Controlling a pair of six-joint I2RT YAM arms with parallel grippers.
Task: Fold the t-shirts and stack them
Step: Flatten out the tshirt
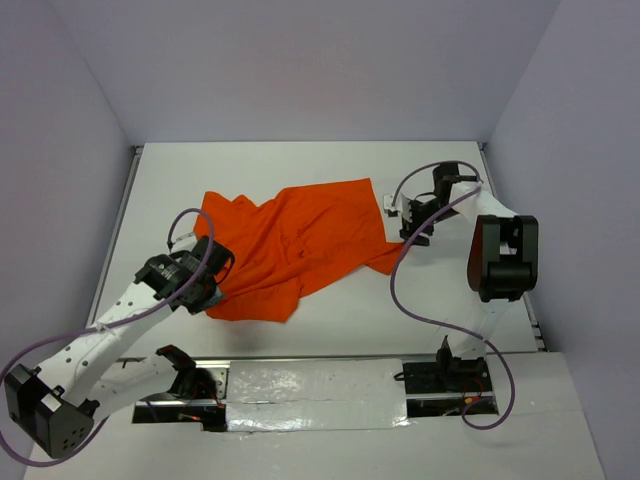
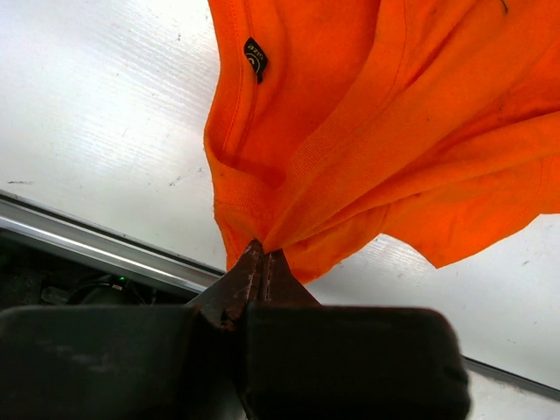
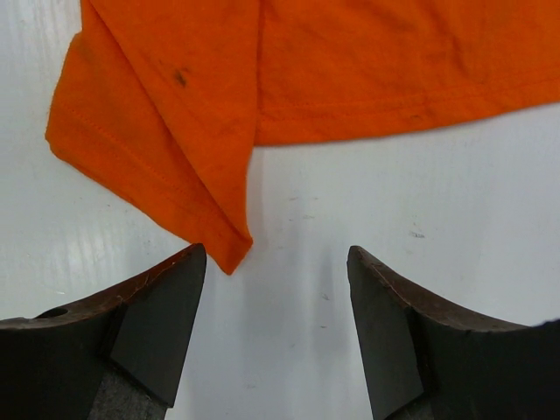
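The orange t-shirt (image 1: 290, 245) lies crumpled on the white table, spread from centre-left to centre-right. My left gripper (image 1: 215, 272) is shut on a bunched edge of the t-shirt (image 2: 350, 157) at its near-left side; a small dark label (image 2: 255, 58) shows near the neckline. My right gripper (image 1: 410, 228) is open at the shirt's right end, just off the fabric. In the right wrist view the t-shirt (image 3: 262, 79) lies ahead of the gripper (image 3: 276, 262), with a folded corner tip (image 3: 229, 254) close to the left finger (image 3: 166, 306), between the open fingertips.
The table's near metal edge (image 2: 87, 241) runs just behind my left gripper. A small white part of my right gripper shows by the shirt's far right corner. Grey walls enclose the table at the back and sides.
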